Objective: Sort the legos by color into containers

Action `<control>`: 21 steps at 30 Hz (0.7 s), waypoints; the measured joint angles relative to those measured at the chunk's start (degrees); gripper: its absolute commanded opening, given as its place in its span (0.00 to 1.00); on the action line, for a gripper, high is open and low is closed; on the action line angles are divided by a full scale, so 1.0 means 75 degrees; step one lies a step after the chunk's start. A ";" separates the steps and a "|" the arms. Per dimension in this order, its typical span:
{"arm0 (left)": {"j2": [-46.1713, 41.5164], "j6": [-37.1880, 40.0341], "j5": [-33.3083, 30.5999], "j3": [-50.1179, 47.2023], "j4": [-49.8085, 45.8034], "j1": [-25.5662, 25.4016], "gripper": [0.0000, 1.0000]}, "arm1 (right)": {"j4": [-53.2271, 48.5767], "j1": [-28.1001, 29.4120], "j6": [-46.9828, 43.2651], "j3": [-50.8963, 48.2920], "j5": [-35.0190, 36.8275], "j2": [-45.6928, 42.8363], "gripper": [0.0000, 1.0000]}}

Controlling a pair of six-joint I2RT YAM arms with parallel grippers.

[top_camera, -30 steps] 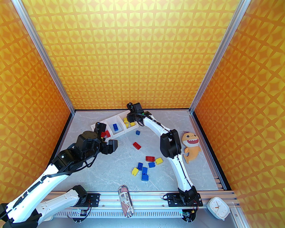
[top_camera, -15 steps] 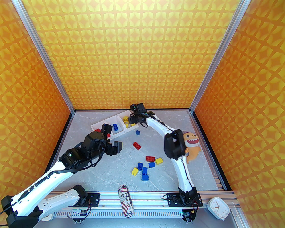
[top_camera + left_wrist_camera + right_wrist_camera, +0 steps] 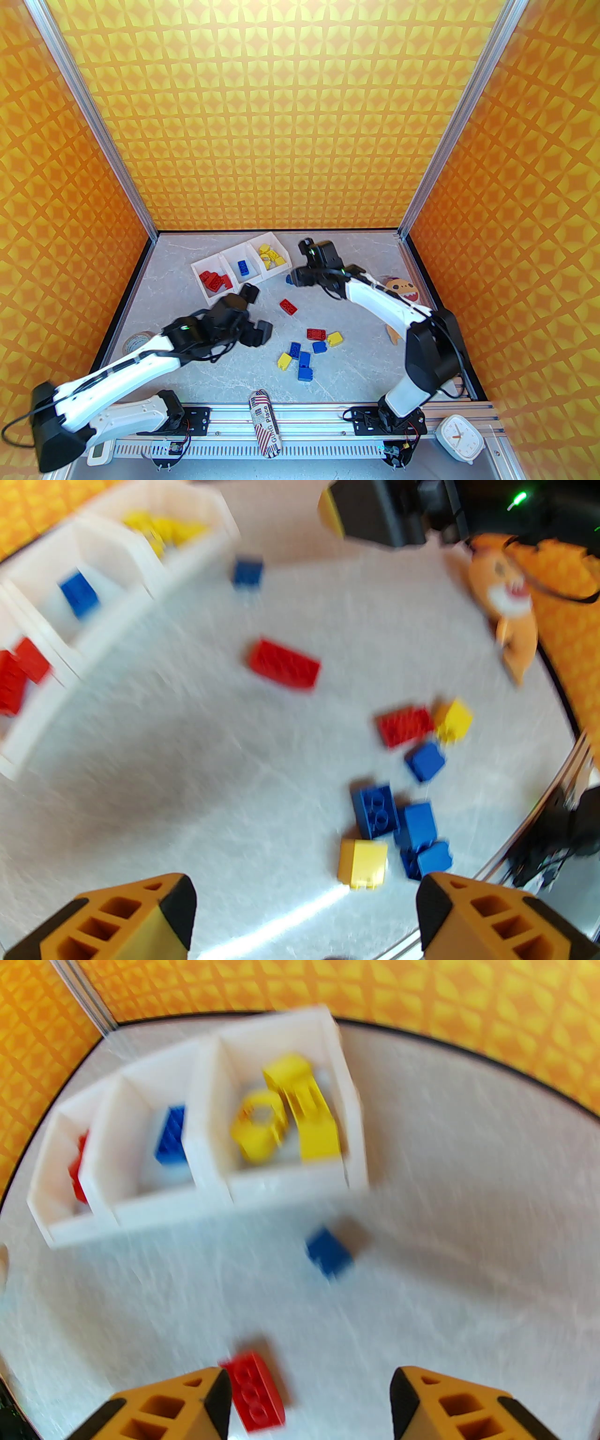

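Far left, the containers (image 3: 159,1215) hold sorted reds, blues and yellows, left gripper (image 3: 257,313) hangs wide open and empty near the loose red brick (image 3: 288,307), right gripper (image 3: 309,1405) parted, empty by the stray blue brick (image 3: 328,1250), best to square up, drop straight, pinch its flat sides

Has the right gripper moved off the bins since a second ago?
Yes. Seen from above, the right gripper has pulled back rightward off the yellow bin and now sits over the loose blue brick beside it.
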 measured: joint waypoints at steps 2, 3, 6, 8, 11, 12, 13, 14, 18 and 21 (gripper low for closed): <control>0.0431 -0.0076 0.0012 0.0026 -0.0195 -0.0105 0.81 | 0.0079 -0.0003 0.0119 -0.0350 0.0096 -0.0178 0.62; 0.0629 -0.0108 0.0012 0.0038 -0.0283 -0.0172 0.81 | 0.0119 -0.0009 0.0189 -0.0513 0.0143 -0.0256 0.62; 0.1067 -0.0187 0.0017 0.0050 -0.0428 -0.0411 0.81 | 0.0221 -0.0009 0.0399 -0.0863 0.0230 -0.0391 0.62; 0.1265 -0.0239 0.0035 0.0105 -0.0487 -0.0580 0.81 | 0.0256 -0.0020 0.0527 -0.1029 0.0277 -0.0449 0.62; 0.1556 -0.0283 0.0050 0.0265 -0.0475 -0.0694 0.81 | 0.0321 -0.0052 0.0717 -0.1183 0.0329 -0.0498 0.62; 0.1687 -0.0294 0.0050 0.0353 -0.0466 -0.0697 0.82 | 0.0335 -0.0052 0.0775 -0.1221 0.0353 -0.0522 0.62; 0.1798 -0.0297 0.0047 0.0440 -0.0460 -0.0697 0.82 | 0.0335 -0.0055 0.0819 -0.1250 0.0376 -0.0539 0.62; 0.1979 -0.0300 0.0047 0.0577 -0.0428 -0.0697 0.84 | 0.0332 -0.0058 0.0868 -0.1276 0.0396 -0.0574 0.62; 0.2859 -0.0332 0.0029 0.1274 -0.0350 -0.0562 0.86 | 0.0323 -0.0070 0.1052 -0.1448 0.0542 -0.0866 0.63; 0.3719 -0.0356 -0.0003 0.1985 -0.0289 -0.0210 0.87 | 0.0321 -0.0163 0.1145 -0.1606 0.0664 -0.1244 0.64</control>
